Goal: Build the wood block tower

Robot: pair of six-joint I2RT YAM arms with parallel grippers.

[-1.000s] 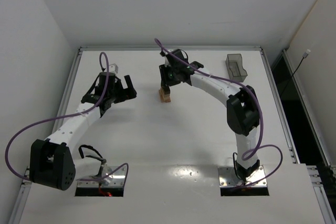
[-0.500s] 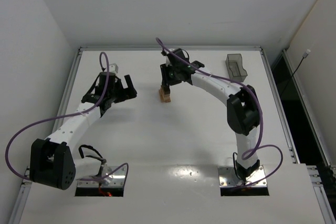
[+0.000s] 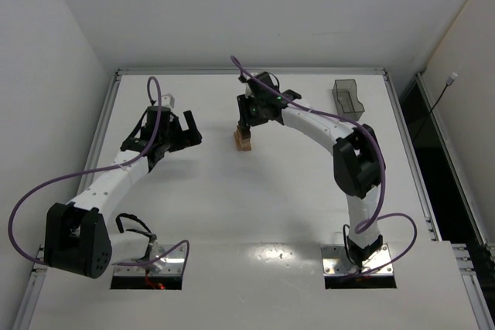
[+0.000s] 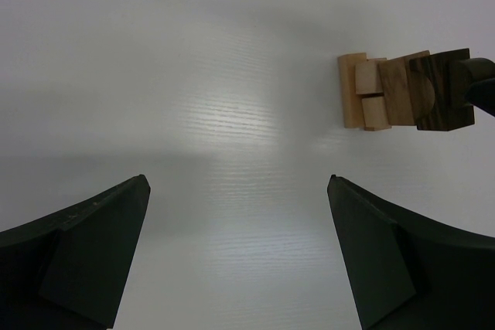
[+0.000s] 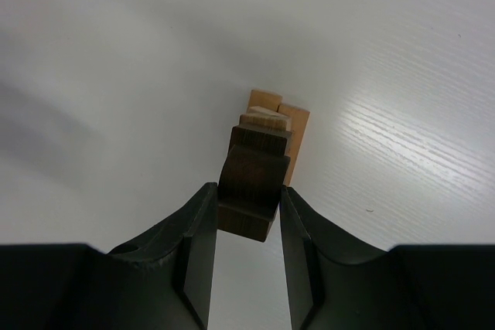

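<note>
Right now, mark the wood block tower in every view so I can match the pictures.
Top external: wood block tower at picture centre, beneath the right fingers.
Left wrist: tower upper right, sideways in frame.
Right wrist: tower at centre, just beyond the right fingers.
Shared landmark: the right fingers, closed on the dark top block.

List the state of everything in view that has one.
wood block tower: standing upright.
right gripper: shut on the dark brown block.
dark brown block: held at the tower's top.
left gripper: open, empty, apart from the tower.
plastic bin: upright at the far right; contents unclear.
</note>
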